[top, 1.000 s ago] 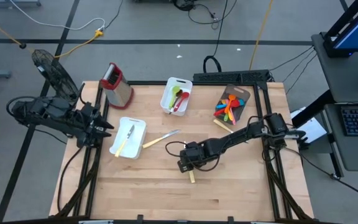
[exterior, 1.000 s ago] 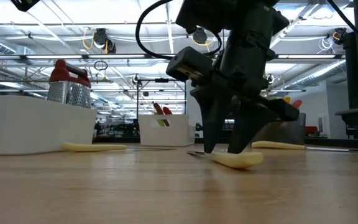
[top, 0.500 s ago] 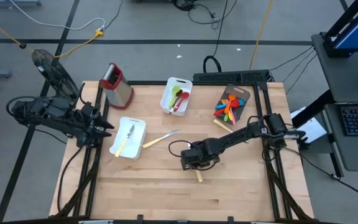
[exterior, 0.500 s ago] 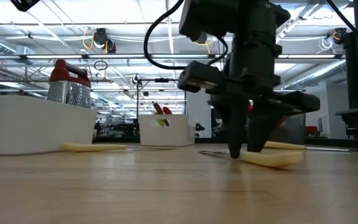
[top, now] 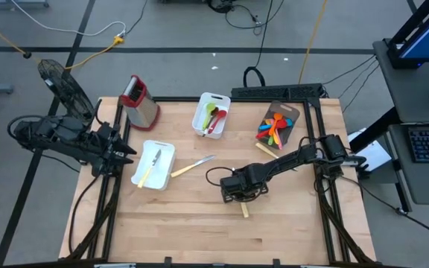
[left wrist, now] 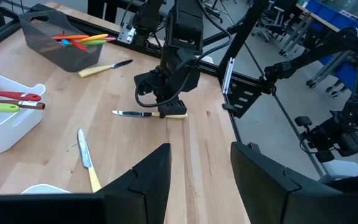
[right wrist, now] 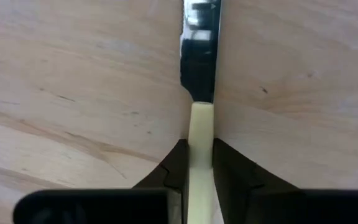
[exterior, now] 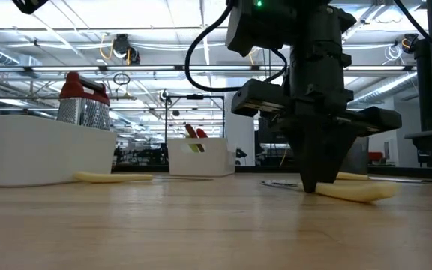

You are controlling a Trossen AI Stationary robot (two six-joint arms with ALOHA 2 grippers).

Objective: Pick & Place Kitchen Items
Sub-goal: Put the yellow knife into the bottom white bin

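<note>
A table knife with a cream handle (top: pixel 245 211) and metal blade (right wrist: pixel 199 50) lies flat on the wooden table near its middle. My right gripper (top: pixel 238 190) stands over it, pointing down, shut on the handle; it also shows in the low view (exterior: pixel 313 184) and the left wrist view (left wrist: pixel 169 109). My left gripper (left wrist: pixel 201 180) is open and empty at the table's left edge (top: pixel 125 152). My right gripper pinches the knife's cream handle (right wrist: pixel 201 134) between its two fingers (right wrist: pixel 178 163), close to where the handle meets the blade. The fingers come from above, pointing down, one on each long side. The knife lies flat on the table, its handle end (exterior: pixel 355 193) sticking out past the fingers.
A white tray (top: pixel 164 149) holds one cream-handled knife; another knife (top: pixel 192 166) lies beside it. A far white tray (top: pixel 203 100) holds green and red utensils. A dark tray (top: pixel 289 110) holds several colourful utensils, with a knife (top: pixel 267 150) beside it. A grater (top: pixel 140 100) stands far left.
My right gripper has gone toward the table's right edge and shut its fingers on the knife's handle. The knife has slid along the table with it toward the right, staying flat on the wood.
</note>
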